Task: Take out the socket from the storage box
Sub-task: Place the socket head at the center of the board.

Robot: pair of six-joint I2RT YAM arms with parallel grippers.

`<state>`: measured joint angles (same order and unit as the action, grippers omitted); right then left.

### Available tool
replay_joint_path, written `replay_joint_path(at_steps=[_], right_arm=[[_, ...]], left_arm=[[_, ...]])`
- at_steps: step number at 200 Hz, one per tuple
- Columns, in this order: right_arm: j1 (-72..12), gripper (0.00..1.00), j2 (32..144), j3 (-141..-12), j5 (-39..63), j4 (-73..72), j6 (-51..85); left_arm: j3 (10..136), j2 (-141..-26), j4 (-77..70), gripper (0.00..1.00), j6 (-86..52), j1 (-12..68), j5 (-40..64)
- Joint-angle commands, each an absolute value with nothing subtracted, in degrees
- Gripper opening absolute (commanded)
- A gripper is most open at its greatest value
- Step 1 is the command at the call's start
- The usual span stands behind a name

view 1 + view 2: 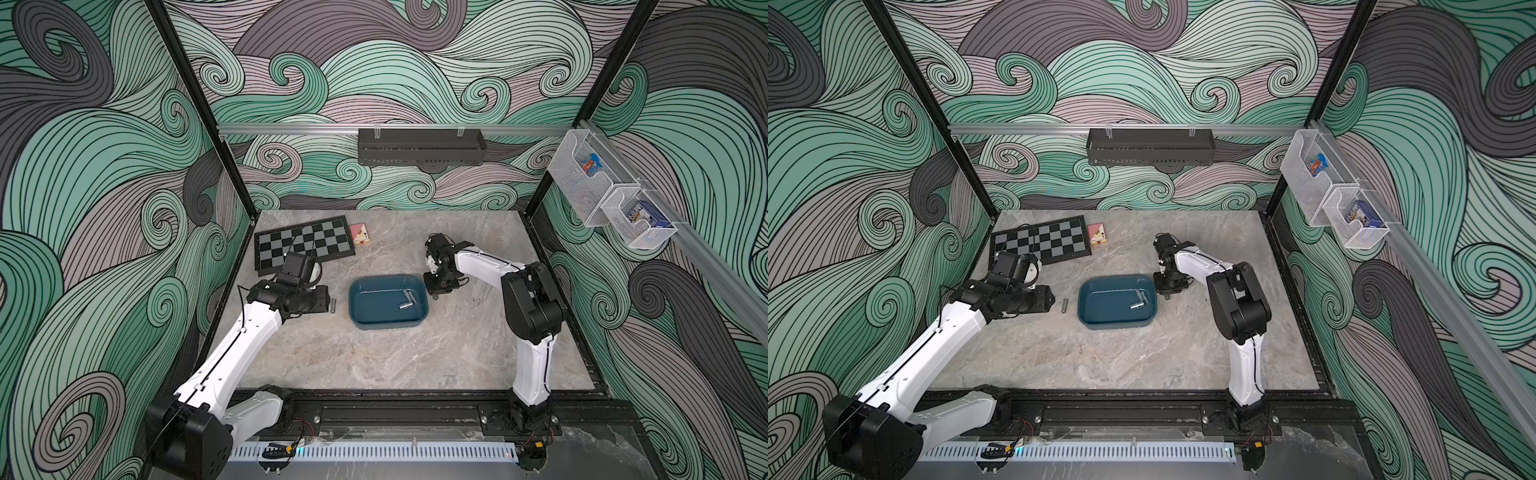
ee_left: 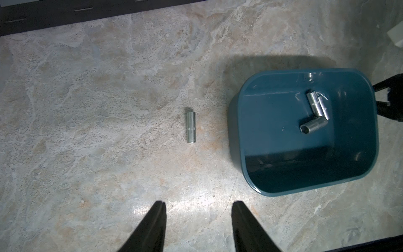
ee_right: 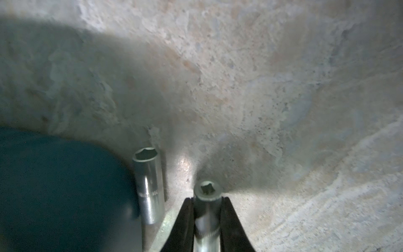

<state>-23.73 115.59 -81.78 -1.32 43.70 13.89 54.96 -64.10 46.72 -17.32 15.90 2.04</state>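
The storage box [image 1: 388,320] is a shallow teal tub in mid-table, seen in both top views [image 1: 1096,320]. Three silver sockets [image 2: 314,104] lie together on its floor. Another socket [image 2: 190,127] lies on the table left of the box [image 2: 272,152]. My left gripper [image 2: 198,204] hangs open above bare table short of that socket, holding nothing. My right gripper [image 3: 208,199] is shut on a socket [image 3: 208,192] low over the table, just right of the box [image 3: 54,185]. One more socket [image 3: 148,185] lies on the table between the box and the held one.
A chessboard [image 1: 305,243] and a small pink-topped box [image 1: 360,235] sit at the back left. A black perforated tray [image 1: 422,146] hangs on the back wall. White mesh baskets [image 1: 582,174] hang on the right wall.
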Motion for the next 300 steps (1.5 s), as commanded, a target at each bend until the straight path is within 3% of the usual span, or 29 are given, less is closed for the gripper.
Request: replay_joint_path(at_steps=[1, 111, 198, 255, 300], right_arm=[[-23.9, 0.21, 116.9, -81.5, -1.2, 43.2, 14.1], [-24.2, 0.30, 116.6, -81.4, -1.2, 43.1, 14.2], [-24.0, 0.37, 109.6, -80.5, -2.3, 43.1, 14.8], [-22.9, 0.40, 104.8, -78.5, -2.5, 43.1, 15.9], [-20.5, 0.40, 102.0, -76.0, -2.0, 42.1, 17.3]], left_arm=[[56.4, -64.5, 47.4, 0.52, -16.4, 16.5, 2.3], [56.6, -64.0, 47.7, 0.52, -16.5, 17.0, 1.8], [57.3, -64.1, 48.7, 0.52, -17.5, 18.5, 3.5], [64.1, -68.6, 45.0, 0.51, -14.5, 29.4, 3.7], [74.0, -80.9, 46.7, 0.51, -25.0, 34.3, 3.9]])
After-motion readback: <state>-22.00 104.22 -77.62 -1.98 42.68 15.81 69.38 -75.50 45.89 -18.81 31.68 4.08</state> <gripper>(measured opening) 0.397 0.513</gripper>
